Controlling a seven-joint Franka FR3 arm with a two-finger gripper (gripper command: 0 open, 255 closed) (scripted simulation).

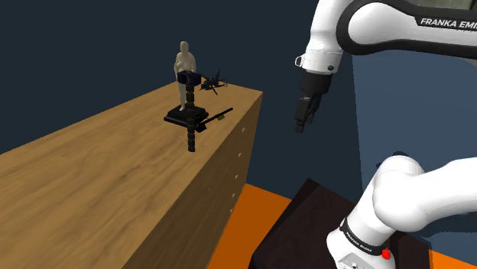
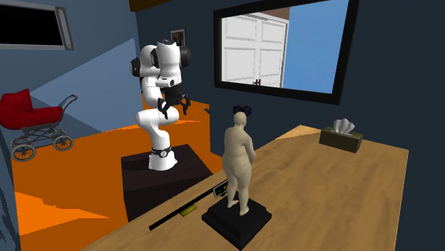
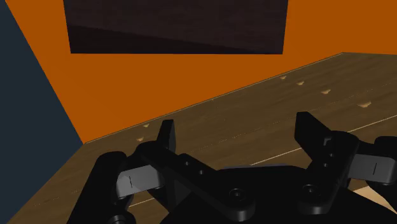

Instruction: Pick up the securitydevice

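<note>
The security device [image 1: 187, 78] is a dark blue camera head on a black ribbed pole [image 1: 190, 136]. It stands on the wooden cabinet top [image 1: 92, 176] just in front of a beige figurine [image 1: 184, 59] on a black base. In the second exterior view the security device [image 2: 242, 110] peeks out behind the figurine's [image 2: 239, 160] head. My gripper [image 1: 301, 124] hangs in the air past the cabinet's edge, toward the shoulder view's right, well apart from the device. In the wrist view the gripper [image 3: 238, 137] is open, with nothing between its fingers [image 3: 167, 137].
A thin black rod [image 1: 218, 116] lies beside the figurine's base, and a small black spiky object [image 1: 212, 82] sits behind it. A tissue box [image 2: 341, 135] rests on the far cabinet end. The cabinet front [image 1: 238, 172] drops to an orange floor [image 2: 93, 164]. A red pram [image 2: 36, 118] stands far off.
</note>
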